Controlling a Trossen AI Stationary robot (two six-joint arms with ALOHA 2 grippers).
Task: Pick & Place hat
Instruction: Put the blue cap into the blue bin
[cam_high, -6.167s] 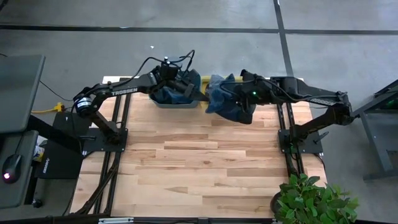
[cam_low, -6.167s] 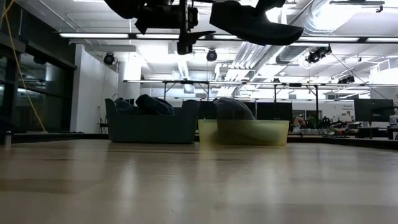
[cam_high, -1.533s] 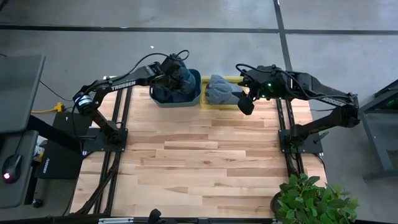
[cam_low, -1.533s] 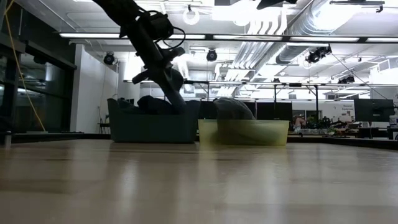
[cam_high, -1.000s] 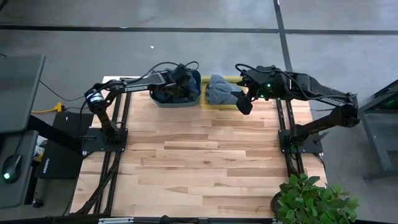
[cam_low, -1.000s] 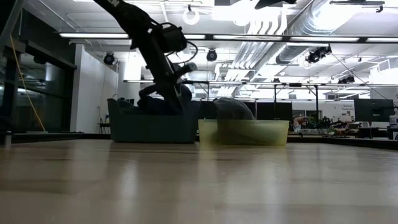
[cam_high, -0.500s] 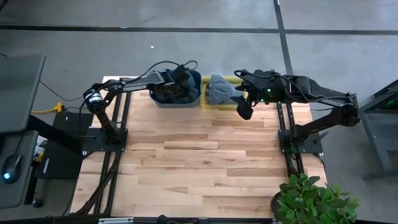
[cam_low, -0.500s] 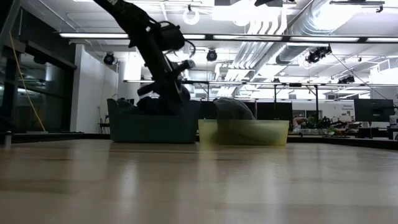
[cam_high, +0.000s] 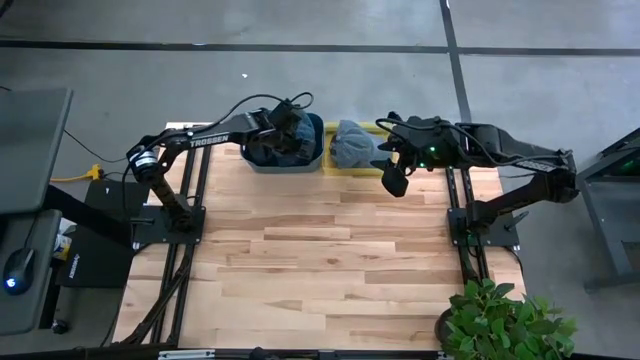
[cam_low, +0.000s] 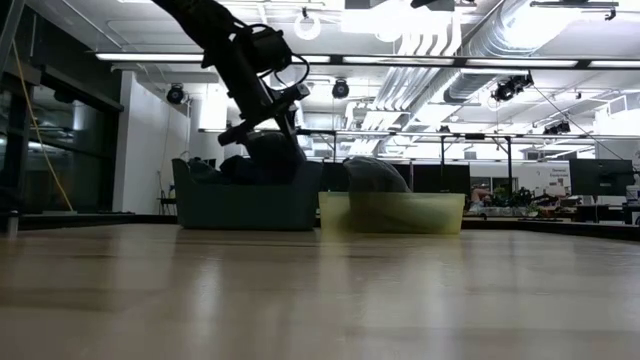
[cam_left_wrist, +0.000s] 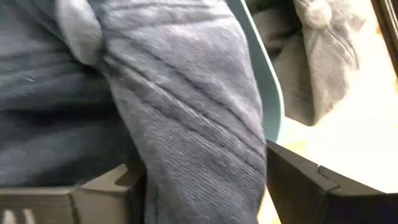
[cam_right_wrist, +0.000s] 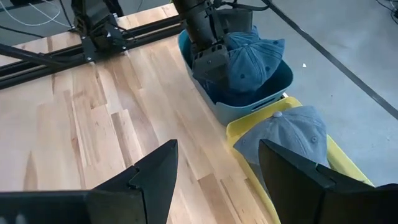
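Observation:
A blue bin (cam_high: 255, 160) and a yellow bin (cam_high: 372, 171) stand side by side at the table's far edge. Several dark blue hats (cam_right_wrist: 252, 56) are piled in the blue bin. One grey-blue hat (cam_high: 350, 143) lies crown up in the yellow bin. My left gripper (cam_high: 298, 135) reaches down into the blue bin, and its open fingers stand on either side of a ridge of hat cloth (cam_left_wrist: 186, 143). My right gripper (cam_high: 395, 182) hovers open and empty above the table, just near of the yellow bin. My left gripper comes at the piled hats from above, with a fold of dark blue hat (cam_left_wrist: 205, 124) lying between its spread fingers (cam_left_wrist: 298, 180). I cannot tell whether the fingers touch the cloth. The hat rests on the pile inside the blue bin.
The wooden tabletop (cam_high: 320, 260) stretches bare toward the near edge. Black arm frames (cam_high: 180, 220) run along the table's left and right sides. A green plant (cam_high: 500, 320) stands at the near right corner.
My left gripper has come down over the blue bin and stays above the hat pile. My right gripper has risen slightly, staying beside the yellow bin. The hat in the yellow bin has stayed still.

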